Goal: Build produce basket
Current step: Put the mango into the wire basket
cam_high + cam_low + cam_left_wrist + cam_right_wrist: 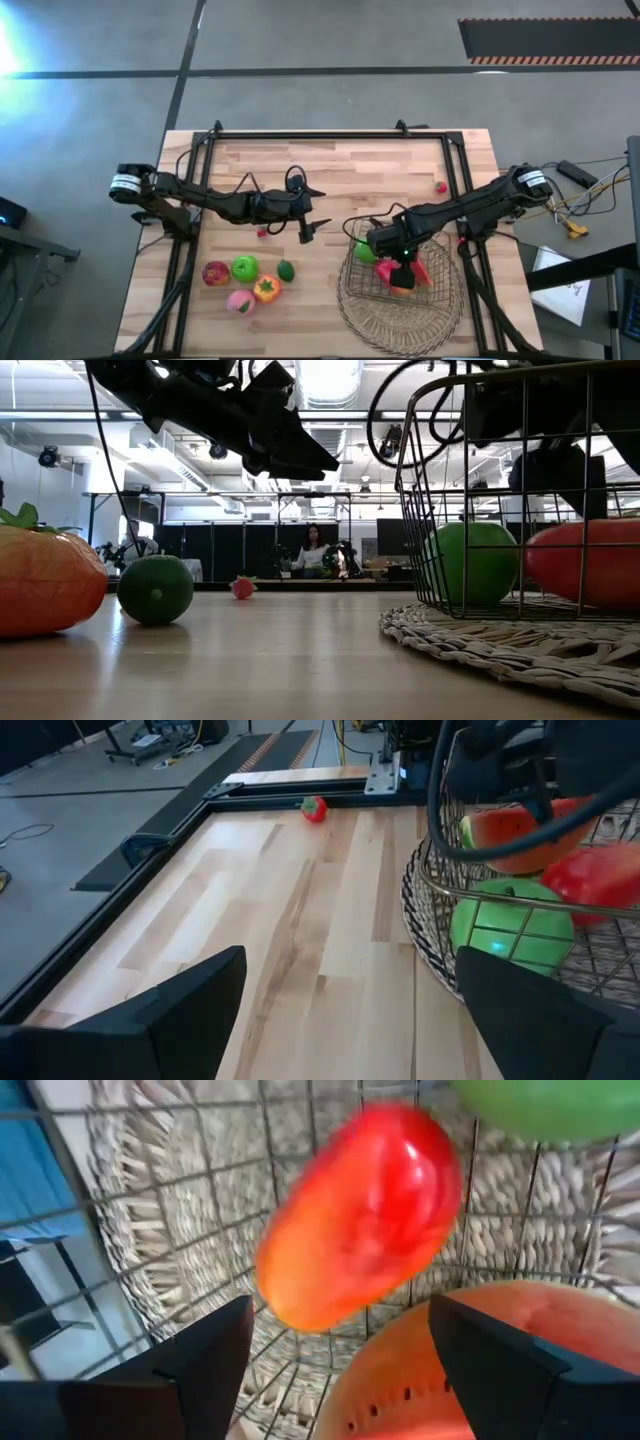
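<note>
The copper wire basket (385,285) stands on a round woven mat (440,318) at the table's near right. It holds a green apple (510,925), a watermelon slice (480,1350) and a red-orange oblong piece (360,1220). My right gripper (340,1320) hangs open over the basket, pointing steeply down. The oblong piece lies just beyond its fingertips, between neither finger. My left gripper (350,1020) waits open above the table's middle, with nothing between its fingers. Several more produce pieces (245,267) lie at the near left.
Loose on the wood are a red apple (215,273), a small green piece (286,270), a pink one (240,300) and an orange one (266,288). Two tiny red berries (262,233) (441,186) lie apart. A dark frame rail (330,135) edges the table. A person (312,550) sits far behind.
</note>
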